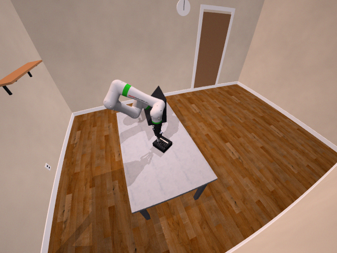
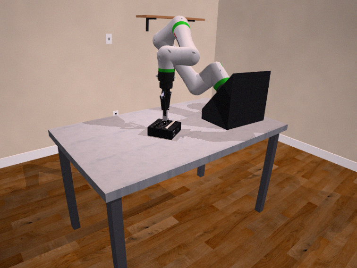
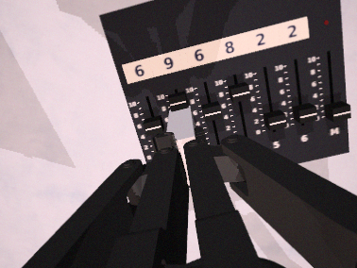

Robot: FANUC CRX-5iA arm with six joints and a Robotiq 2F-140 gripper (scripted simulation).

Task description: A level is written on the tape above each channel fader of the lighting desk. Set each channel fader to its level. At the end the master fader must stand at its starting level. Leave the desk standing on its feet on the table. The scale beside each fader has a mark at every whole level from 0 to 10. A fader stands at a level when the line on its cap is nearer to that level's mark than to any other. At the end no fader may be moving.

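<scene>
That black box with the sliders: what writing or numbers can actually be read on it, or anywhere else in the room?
"6 9 6 8 2 2": on the tape strip across the lighting desk.
"5", "6", "M": under the three rightmost faders.
"10", "8", "6", "4", "2": scale numbers beside the faders, partly blurred.
Red lettering on the arm: too small to read.

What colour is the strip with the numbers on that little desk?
Cream, with dark blue numbers; the tape shows best in the wrist view.
</scene>
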